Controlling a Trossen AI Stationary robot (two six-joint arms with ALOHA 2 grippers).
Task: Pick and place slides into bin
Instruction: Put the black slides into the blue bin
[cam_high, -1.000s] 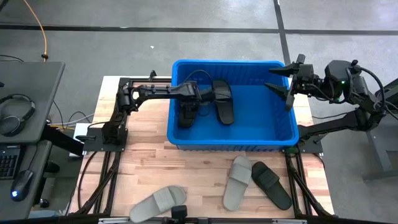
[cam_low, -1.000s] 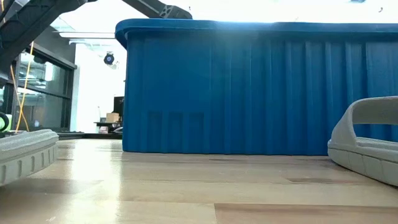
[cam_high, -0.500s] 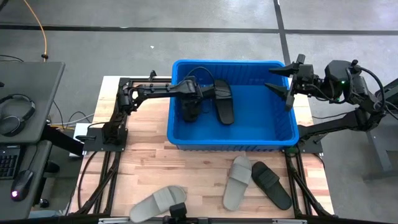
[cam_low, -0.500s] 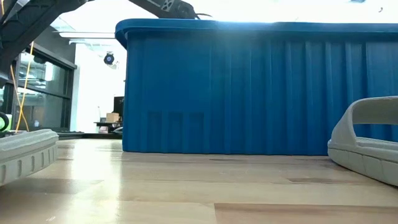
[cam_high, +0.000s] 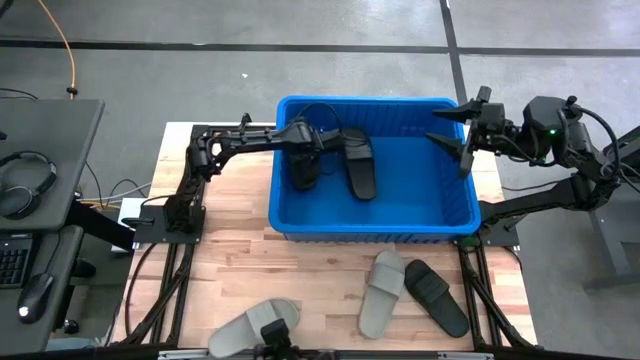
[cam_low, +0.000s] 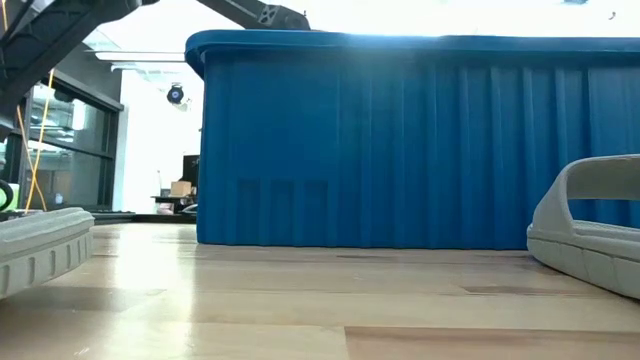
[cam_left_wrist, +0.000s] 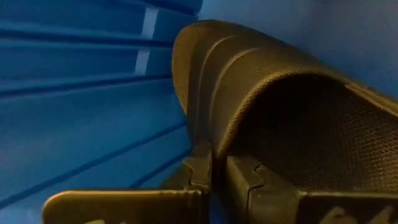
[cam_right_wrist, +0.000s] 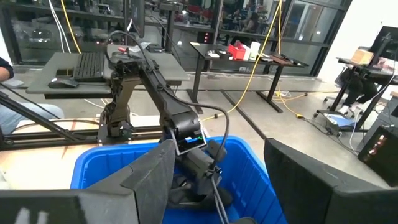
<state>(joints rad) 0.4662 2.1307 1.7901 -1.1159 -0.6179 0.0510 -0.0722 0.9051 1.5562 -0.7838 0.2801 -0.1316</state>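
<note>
The blue bin (cam_high: 420, 190) stands at the table's far middle. My left gripper (cam_high: 314, 150) reaches into its left part and is shut on a black slide (cam_high: 305, 173), whose ribbed strap (cam_left_wrist: 261, 81) fills the left wrist view. A second black slide (cam_high: 359, 165) lies on the bin's floor beside it. On the table nearer the front lie a light grey slide (cam_high: 381, 293), a black slide (cam_high: 437, 297) and another light grey slide (cam_high: 254, 325). My right gripper (cam_high: 462, 131) hangs open above the bin's far right corner. My left gripper pinches the edge of the black slide's strap (cam_left_wrist: 214, 146) between its two fingers (cam_left_wrist: 249, 180). The fingers slant down into the bin from the table's left. The slide hangs tilted below them inside the bin; whether its lower end touches the floor I cannot tell.
The bin's tall front wall (cam_low: 420, 140) fills the low view, with a grey slide on either side (cam_low: 590, 230) (cam_low: 40, 250). A desk with headphones (cam_high: 30, 170) stands left of the table. Bare wood lies between the bin and the loose slides.
My left gripper has risen a little and shifted toward the bin's far wall, rolling at the wrist. The black slide in its hold has come up and turned with it. My right arm has kept still.
</note>
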